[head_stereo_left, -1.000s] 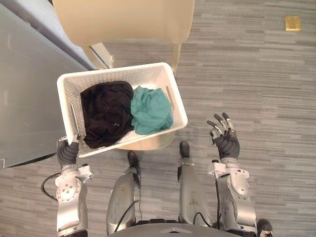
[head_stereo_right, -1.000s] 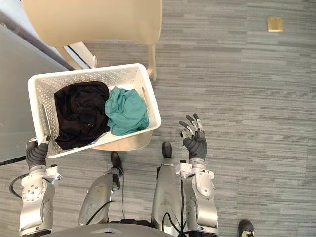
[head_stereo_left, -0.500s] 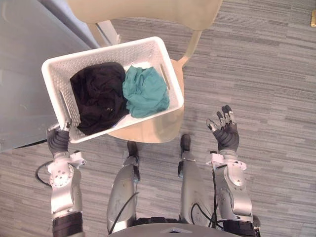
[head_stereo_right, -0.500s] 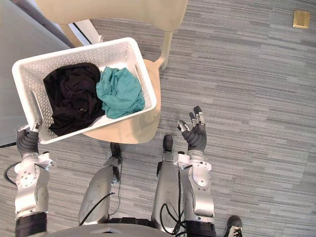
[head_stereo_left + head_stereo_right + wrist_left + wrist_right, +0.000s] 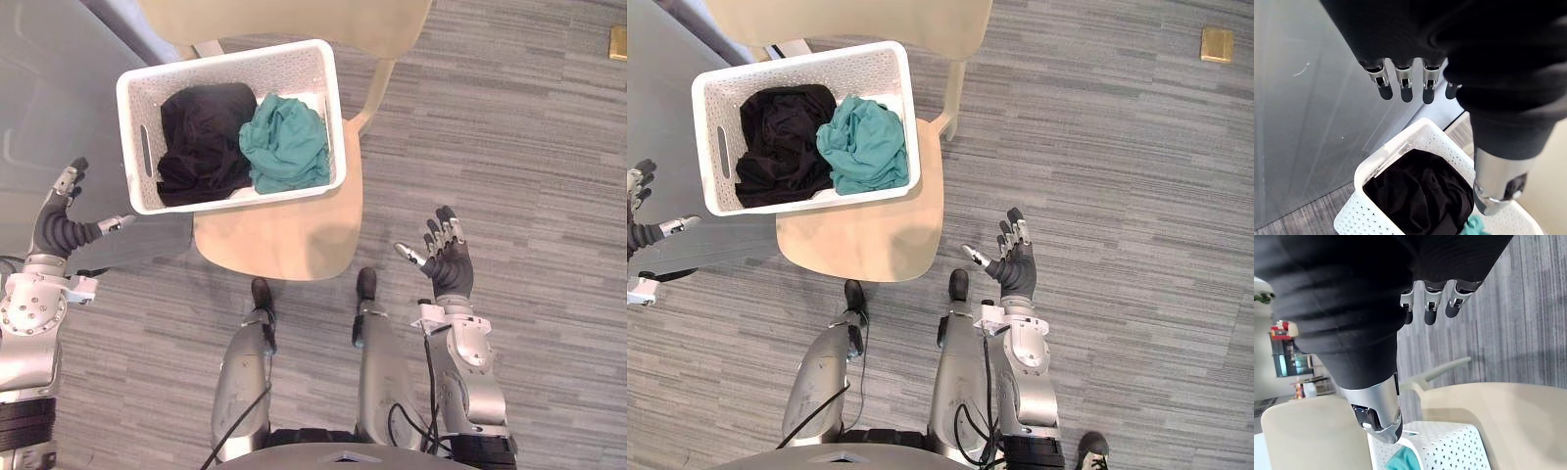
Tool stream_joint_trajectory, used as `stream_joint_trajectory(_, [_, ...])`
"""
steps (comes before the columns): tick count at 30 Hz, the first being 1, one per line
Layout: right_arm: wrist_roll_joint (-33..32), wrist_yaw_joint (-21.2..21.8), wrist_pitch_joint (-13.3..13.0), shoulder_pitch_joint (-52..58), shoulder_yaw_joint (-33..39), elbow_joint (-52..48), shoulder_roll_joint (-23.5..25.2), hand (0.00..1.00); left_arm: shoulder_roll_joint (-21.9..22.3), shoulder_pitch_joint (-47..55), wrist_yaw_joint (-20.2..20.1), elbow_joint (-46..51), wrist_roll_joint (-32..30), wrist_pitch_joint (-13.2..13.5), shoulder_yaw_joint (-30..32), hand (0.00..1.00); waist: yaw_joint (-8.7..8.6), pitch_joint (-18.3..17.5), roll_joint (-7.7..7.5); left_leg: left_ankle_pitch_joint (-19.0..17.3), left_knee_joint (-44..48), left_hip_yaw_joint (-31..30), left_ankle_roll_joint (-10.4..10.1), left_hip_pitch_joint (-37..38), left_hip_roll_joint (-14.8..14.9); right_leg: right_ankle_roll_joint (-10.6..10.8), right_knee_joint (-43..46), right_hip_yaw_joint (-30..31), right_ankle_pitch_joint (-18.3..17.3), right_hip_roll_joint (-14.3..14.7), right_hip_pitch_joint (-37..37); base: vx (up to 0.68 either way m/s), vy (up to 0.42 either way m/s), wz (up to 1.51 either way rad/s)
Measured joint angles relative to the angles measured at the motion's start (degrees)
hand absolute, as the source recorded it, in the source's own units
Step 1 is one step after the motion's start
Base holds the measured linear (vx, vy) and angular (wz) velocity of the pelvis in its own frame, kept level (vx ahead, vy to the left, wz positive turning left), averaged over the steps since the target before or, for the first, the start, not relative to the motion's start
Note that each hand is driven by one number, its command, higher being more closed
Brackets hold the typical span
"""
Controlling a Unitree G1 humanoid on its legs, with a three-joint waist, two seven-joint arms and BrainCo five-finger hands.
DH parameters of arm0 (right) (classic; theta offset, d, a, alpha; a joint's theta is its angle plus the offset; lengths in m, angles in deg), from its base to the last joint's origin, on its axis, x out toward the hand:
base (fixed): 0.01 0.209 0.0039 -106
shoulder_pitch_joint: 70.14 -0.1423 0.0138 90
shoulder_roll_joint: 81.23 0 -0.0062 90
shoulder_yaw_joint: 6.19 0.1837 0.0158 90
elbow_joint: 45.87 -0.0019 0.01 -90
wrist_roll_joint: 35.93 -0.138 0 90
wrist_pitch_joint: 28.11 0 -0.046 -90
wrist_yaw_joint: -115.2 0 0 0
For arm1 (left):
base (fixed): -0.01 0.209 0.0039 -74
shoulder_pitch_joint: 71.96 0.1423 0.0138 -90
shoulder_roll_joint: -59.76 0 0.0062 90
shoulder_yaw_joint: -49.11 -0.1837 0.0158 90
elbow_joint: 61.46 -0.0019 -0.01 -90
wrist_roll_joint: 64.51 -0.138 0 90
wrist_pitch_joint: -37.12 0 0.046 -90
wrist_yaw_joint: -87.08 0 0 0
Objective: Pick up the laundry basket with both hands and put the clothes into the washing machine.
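A grey, plank-striped floor (image 5: 509,127) runs under everything, with a small brass floor plate (image 5: 1216,44) set into it at the far right. A smooth grey panel (image 5: 49,98) fills the far left. A beige wooden chair (image 5: 284,235) stands in front of the robot, its backrest on the far side.

The white perforated laundry basket (image 5: 235,199) sits on the chair seat, on its far-left part, with its left end sticking out past the seat's edge. Its long axis runs left to right, the right end turned slightly farther away, and its mouth faces up. Inside, a black garment (image 5: 201,142) fills the left half and a teal garment (image 5: 286,142) is bunched in the right half, the two touching.

The left hand (image 5: 54,227) hangs near and to the left of the basket, apart from it, its fingers straight and spread and nothing in its grasp. The right hand (image 5: 449,266) is well apart on the near right, over the floor, also splayed wide and empty.
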Motion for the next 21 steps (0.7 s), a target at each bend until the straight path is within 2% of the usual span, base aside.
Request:
stream_joint_trajectory(4, [0.0, 1.3, 0.3, 0.2, -1.4, 0.0, -0.2, 0.0, -0.3, 2.3, -4.0, 0.1, -1.0, -0.3, -2.1, 0.0, -0.23, 0.0, 0.01, -1.9, 3.9, 0.2, -0.1, 0.1, 0.9, -0.3, 3.7, 0.1, -1.8, 0.2, 0.1, -0.05, -0.026, -0.04])
stream_joint_trajectory(6, [0.0, 1.6, 0.8, 0.2, -2.3, 0.0, -0.2, 0.0, 0.0, 4.0, -4.7, 0.1, -1.0, -0.4, -2.1, 0.0, -0.23, 0.0, 0.01, -2.7, 5.5, 0.2, -0.3, 0.5, 1.2, -0.5, 5.6, 0.2, -2.8, 0.3, 0.2, -0.06, -0.052, -0.01])
stream_joint_trajectory(8, [0.0, 2.4, 1.1, 0.3, -3.2, 0.4, -0.1, 0.0, 2.4, 5.2, -4.5, 0.1, -0.8, -0.6, -1.2, 0.0, 0.02, 0.0, 0.02, -3.2, 6.4, 0.5, -0.4, 1.5, 1.4, -0.5, 7.1, 0.5, -3.6, 0.3, 0.8, -0.04, -0.042, -0.03])
stream_joint_trajectory(10, [0.0, 3.3, 1.4, 1.3, -3.6, 1.0, 0.0, 0.0, 9.0, 5.6, -3.4, 0.3, -0.7, -0.9, 1.7, 0.0, 0.16, -0.1, -0.01, -3.7, 6.9, 0.8, -0.5, 3.8, 1.5, -0.5, 8.2, 0.5, -4.6, 0.3, 2.8, 0.0, 0.0, 0.0])
stream_joint_trajectory(11, [0.0, 3.8, 1.4, 3.1, -3.4, 0.9, -0.1, 0.0, 14.3, 6.0, -1.8, 0.5, 0.5, -0.9, 3.4, 0.0, 0.49, -0.4, 0.0, -4.1, 6.8, 0.7, -0.5, 5.6, 1.6, -0.5, 8.5, 0.3, -5.3, 0.3, 4.7, 0.0, -0.02, 0.08])
stream_joint_trajectory(12, [0.1, 4.1, 1.6, 5.5, -2.9, 0.9, 0.0, 0.0, 19.5, 7.3, 0.1, 0.7, 1.7, -0.9, 4.7, 0.0, 0.58, -1.8, -0.04, -4.7, 6.9, 0.3, -0.5, 6.7, 1.6, -0.6, 9.1, -0.1, -6.2, 0.2, 5.9, 0.0, -0.021, 0.11])
stream_joint_trajectory(13, [0.1, 4.2, 1.9, 7.0, -2.3, 0.9, 0.1, 0.0, 22.2, 8.2, 1.2, 0.7, 2.1, -1.0, 5.2, 0.0, 0.63, -3.0, -0.07, -4.9, 6.9, 0.2, -0.6, 7.1, 1.6, -0.5, 9.4, -0.3, -6.7, 0.1, 6.3, 0.03, -0.022, 0.16])
stream_joint_trajectory(16, [0.6, 6.3, 3.6, 13.9, 3.1, 1.3, 0.3, 0.0, 32.7, 15.7, 5.1, 0.9, 9.0, -0.9, 4.4, 0.0, 0.9, -8.8, -0.3, -5.3, 6.1, -1.2, -0.7, 10.8, 1.4, -0.7, 10.4, -2.0, -9.3, -0.1, 10.4, 0.1, -0.058, 0.24])
stream_joint_trajectory(20, [0.6, 6.4, 4.3, 17.6, 7.3, 3.2, 0.8, 0.0, 37.1, 19.5, 5.6, 1.8, 13.1, -0.9, 0.5, 0.0, 1.09, -13.7, -0.59, -2.7, 1.8, -4.3, -1.1, 12.7, 0.6, -1.3, 9.9, -5.8, -10.4, -1.3, 13.2, 0.03, -0.061, 0.46])
stream_joint_trajectory(21, [0.7, 6.4, 4.6, 18.1, 7.7, 3.2, 1.5, 0.0, 38.4, 20.1, 5.5, 3.3, 13.2, -0.9, -0.4, 0.0, 1.0, -14.1, -0.69, -2.0, 1.2, -4.5, -0.5, 13.3, 0.7, -1.6, 10.1, -7.0, -10.6, -1.6, 14.0, -0.04, -0.111, 0.55])
